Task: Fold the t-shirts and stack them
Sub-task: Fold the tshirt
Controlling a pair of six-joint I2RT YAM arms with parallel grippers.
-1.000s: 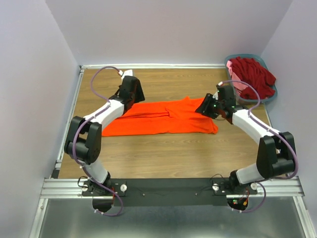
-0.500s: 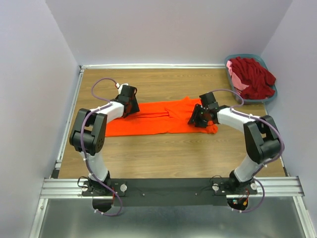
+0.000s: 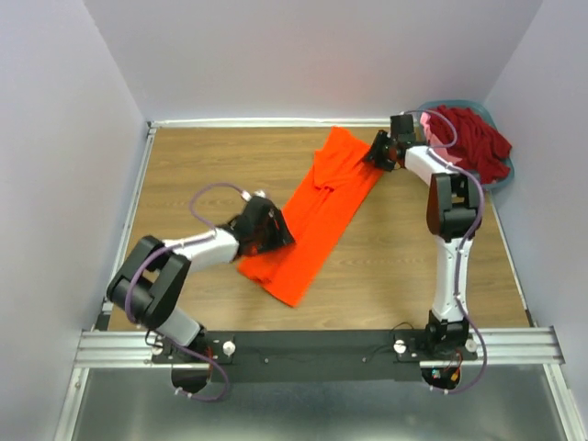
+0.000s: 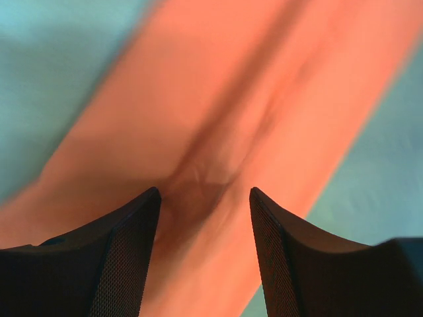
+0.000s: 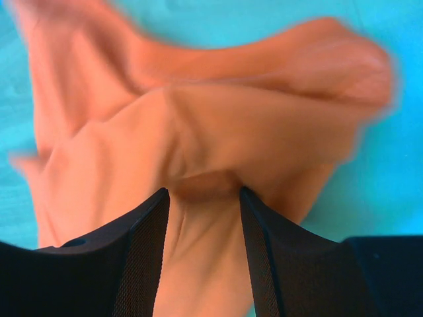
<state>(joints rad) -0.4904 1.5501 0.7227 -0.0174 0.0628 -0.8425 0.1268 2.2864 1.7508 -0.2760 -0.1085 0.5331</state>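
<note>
**While your grippers are part open at both ends, bright orange fabric t-shirt [image 3: 322,207] lies slanted**

Your left gripper [image 3: 278,236] is part open at its near-left end on the wooden table [image 3: 202,165]. Your right gripper [image 3: 376,155] is part open at its far-right end, beside the grey-blue plastic basket [image 3: 510,172].

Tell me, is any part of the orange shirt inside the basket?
No, the orange shirt lies diagonally on the table, wholly outside the basket.

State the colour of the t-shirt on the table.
The t-shirt is plain bright orange; the top external view shows it best.
</note>
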